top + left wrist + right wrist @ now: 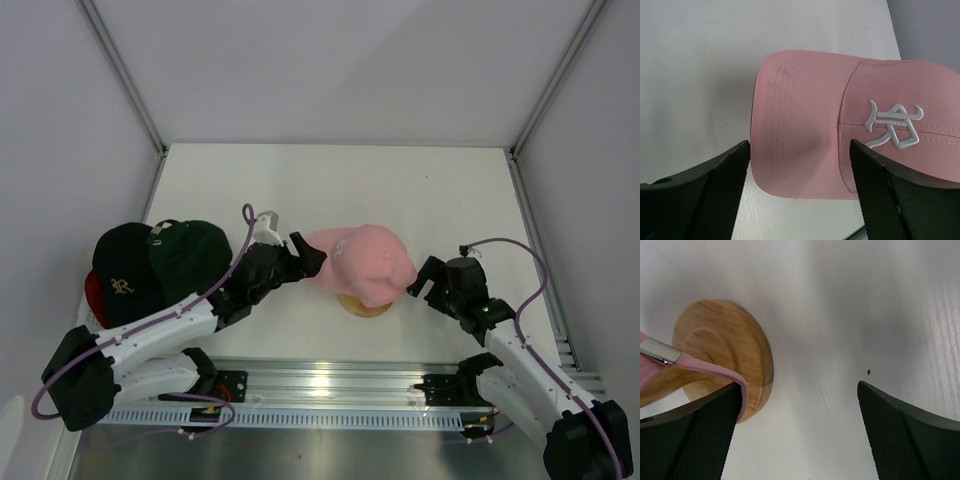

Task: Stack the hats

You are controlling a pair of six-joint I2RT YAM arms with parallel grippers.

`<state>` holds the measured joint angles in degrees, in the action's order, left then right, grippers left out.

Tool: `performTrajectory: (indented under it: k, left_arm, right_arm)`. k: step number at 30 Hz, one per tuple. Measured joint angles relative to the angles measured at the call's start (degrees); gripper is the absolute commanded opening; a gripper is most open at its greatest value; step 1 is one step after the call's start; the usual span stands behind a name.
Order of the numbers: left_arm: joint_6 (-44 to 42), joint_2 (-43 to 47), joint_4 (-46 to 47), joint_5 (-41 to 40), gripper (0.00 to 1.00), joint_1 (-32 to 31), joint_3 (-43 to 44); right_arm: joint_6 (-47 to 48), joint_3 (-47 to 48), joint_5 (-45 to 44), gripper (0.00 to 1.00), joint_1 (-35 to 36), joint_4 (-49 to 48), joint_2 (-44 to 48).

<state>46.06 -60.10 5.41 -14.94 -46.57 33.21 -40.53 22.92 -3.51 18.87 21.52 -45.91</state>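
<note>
At the desk's [330, 185] 8 o'clock edge three hats lie bunched together. A red cap [92, 292] is mostly hidden beneath a black cap [122, 272] with a gold emblem, and a dark green cap [190, 255] touches the black one at its 3 o'clock.

The left arm [170, 325] reaches toward 2 o'clock. The left jaws are released, spread to either side of the brim of the pink cap [365, 262] at that cap's 9 o'clock. I cannot tell whether they touch the brim.

The pink cap, with white embroidery on its front, sits on a round wooden stand [362, 306] toward the desk's 6 o'clock.

At the cap's 3 o'clock the right jaws are wide apart and grasp nothing, with bare desk between them. The cap's back strap [700, 365], with its metal buckle [657, 351], crosses the stand's base just beside one finger.
</note>
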Motion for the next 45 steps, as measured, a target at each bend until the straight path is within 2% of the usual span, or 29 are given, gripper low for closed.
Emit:
performTrajectory:
  k: [1, 3, 6, 12, 13, 16, 22, 29, 35, 39, 45]
  left_arm:
    - [0.0, -0.6, 0.6, 0.2, 0.72, 0.1, 0.0]
    - [0.1, -1.9, 1.6, 0.3, 0.65, 0.2, 0.0]
    - [0.4, -2.8, 2.3, 0.1, 0.42, 0.3, 0.0]
    - [0.4, -2.8, 3.9, -0.4, 0.21, 0.7, 0.0]
    - [0.2, -2.9, 4.3, -0.4, 0.12, 0.9, 0.0]
    - [-0.9, -3.9, 5.9, -0.2, 0.01, 1.1, 0.0]
    - [-1.6, -9.9, 7.4, 1.8, 0.01, 1.2, 1.1]
    - [-1.6, -12.9, 10.6, 4.3, 0.01, 1.2, 2.1]
    - [-2.2, -13.1, 12.4, 5.8, 0.01, 1.2, 2.4]
    - [-4.3, -12.5, 10.2, 5.9, 0.06, 0.8, 4.6]
    - [-7.9, -5.8, 5.9, 2.9, 0.11, 0.5, 6.7]
  right_arm:
    - [0.0, -0.2, 0.2, 0.99, 0.0, -0.1, -0.1]
    - [0.0, -0.3, 0.2, 1.00, 0.0, -0.2, -0.1]
    - [0.0, -0.3, -0.2, 0.99, 0.0, 0.0, -0.1]
    - [0.2, 1.2, -1.8, 0.99, -0.6, 4.3, -0.2]
    - [0.3, 2.3, -2.1, 1.00, -0.8, 5.6, -0.3]
    - [1.0, 6.6, -3.4, 1.00, -1.4, 9.3, -0.2]
    - [1.1, 13.9, -5.1, 1.00, -3.9, 13.5, 4.2]
    - [-3.0, 12.7, -9.6, 1.00, -4.9, 15.9, 14.6]
    - [-3.2, 13.8, -14.9, 0.99, -5.6, 18.9, 16.0]
    - [-0.3, 14.2, -12.1, 0.99, -5.6, 16.7, 15.7]
    - [3.8, 16.2, -5.1, 0.99, -5.6, 14.2, 11.3]
